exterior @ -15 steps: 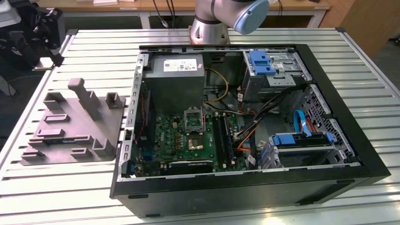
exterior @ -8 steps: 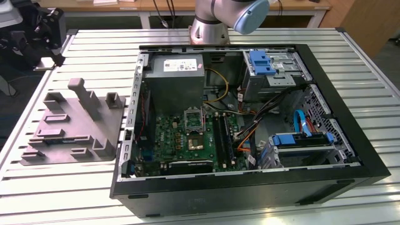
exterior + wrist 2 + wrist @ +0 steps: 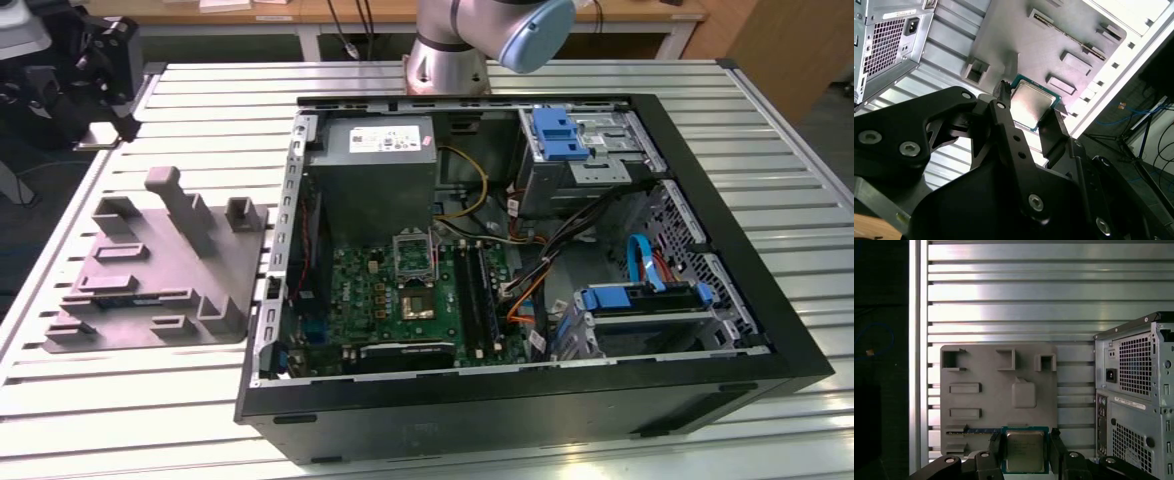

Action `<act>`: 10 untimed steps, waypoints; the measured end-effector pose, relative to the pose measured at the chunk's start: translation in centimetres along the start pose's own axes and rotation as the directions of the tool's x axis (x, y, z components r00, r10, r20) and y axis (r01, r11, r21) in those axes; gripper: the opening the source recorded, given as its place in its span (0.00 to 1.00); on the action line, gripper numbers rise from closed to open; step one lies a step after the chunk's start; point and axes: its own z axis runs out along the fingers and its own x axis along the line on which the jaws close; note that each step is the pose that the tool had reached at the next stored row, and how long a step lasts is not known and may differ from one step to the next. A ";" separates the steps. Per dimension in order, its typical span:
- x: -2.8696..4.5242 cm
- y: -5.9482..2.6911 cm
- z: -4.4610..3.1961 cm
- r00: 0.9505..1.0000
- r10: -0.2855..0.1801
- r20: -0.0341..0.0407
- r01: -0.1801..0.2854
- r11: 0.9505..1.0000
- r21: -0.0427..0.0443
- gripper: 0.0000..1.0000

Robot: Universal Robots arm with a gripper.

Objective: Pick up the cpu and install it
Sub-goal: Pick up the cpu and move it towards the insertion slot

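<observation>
The cpu [image 3: 1024, 452] is clamped between the fingers of the end effector [image 3: 1025, 439] (seen in both wrist views); the grey tray [image 3: 989, 390] is seen beyond it on the worktop [image 3: 1004, 290].

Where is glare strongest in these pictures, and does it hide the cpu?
First wrist view: strong glare on the table slats, one side dark, the cpu plain with soft sheen. Second wrist view: the cpu top shines pale, edges clear; the table past the tray is washed out white. Exterior view: even light, mild gleam on the table.
</observation>
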 end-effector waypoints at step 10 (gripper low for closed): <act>-0.26 0.01 0.01 1.000 0.000 0.000 0.000 1.000 0.000 0.47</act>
